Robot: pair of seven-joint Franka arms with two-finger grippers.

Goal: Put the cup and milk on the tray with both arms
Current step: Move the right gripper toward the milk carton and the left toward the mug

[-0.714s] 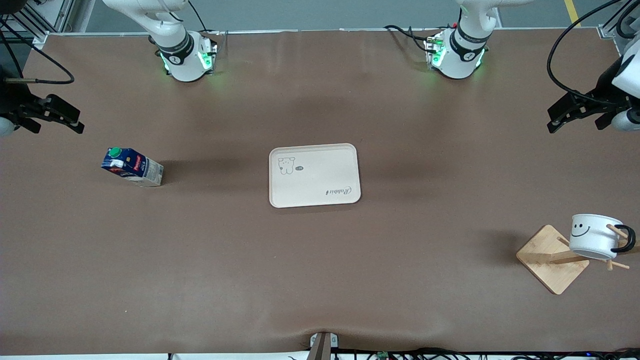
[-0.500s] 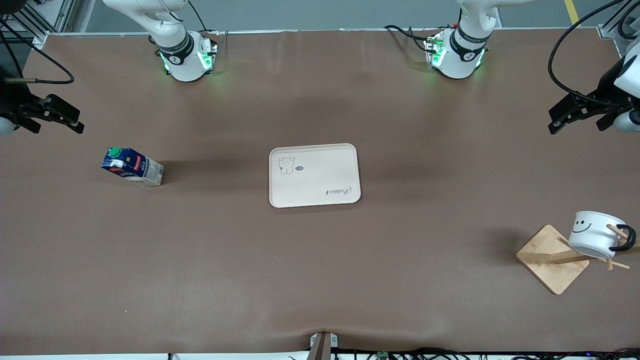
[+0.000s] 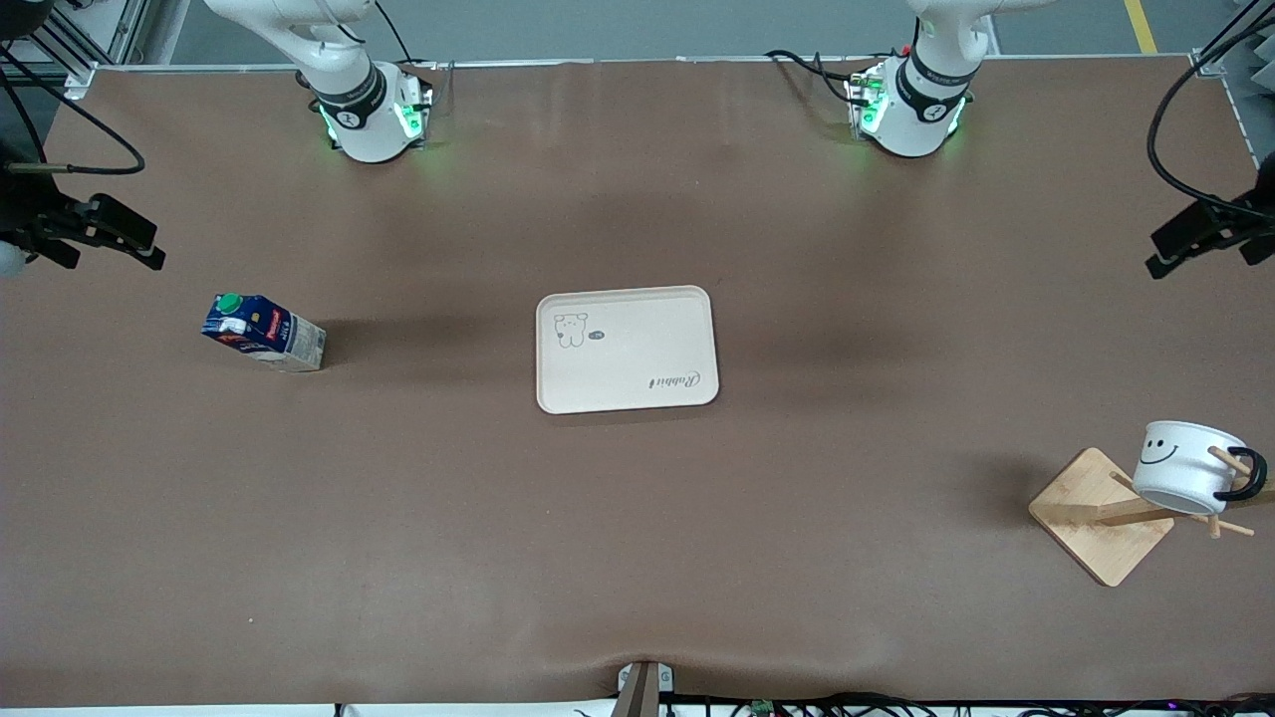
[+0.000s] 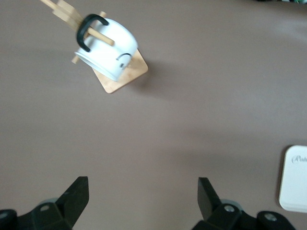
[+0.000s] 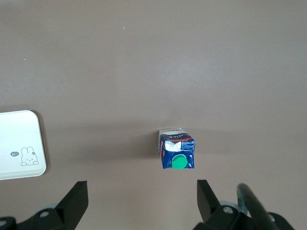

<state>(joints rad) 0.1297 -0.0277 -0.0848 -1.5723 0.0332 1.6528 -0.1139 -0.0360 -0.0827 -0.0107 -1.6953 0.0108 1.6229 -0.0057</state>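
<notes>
The cup (image 3: pixel 1183 466) hangs tilted on a peg of a wooden stand (image 3: pixel 1101 515) near the left arm's end of the bench (image 3: pixel 637 558), its smiley face showing and its black loop handle hooked over the peg. It also shows in the left wrist view (image 4: pixel 108 49), on the stand (image 4: pixel 125 78) there.

The milk (image 3: pixel 263 333) stands upright on the bench toward the right arm's end, its green cap on top; the right wrist view looks straight down on it (image 5: pixel 176 152).

The tray (image 3: pixel 627 349) lies flat in the middle of the bench between the two, well apart from both, with nothing on it. Its small animal drawing and script word face up. A corner of it shows in the right wrist view (image 5: pixel 21 143) and an edge in the left wrist view (image 4: pixel 294 178).

The left tool (image 3: pixel 1190 237) hangs over the bench's edge at the left arm's end, above the stretch farther from the front camera than the cup; its fingers (image 4: pixel 76 194) stand wide apart and hold nothing.

The right tool (image 3: pixel 105 234) hangs over the bench at the right arm's end, near the milk but apart from it; its fingers (image 5: pixel 76 199) are likewise spread wide and empty.
</notes>
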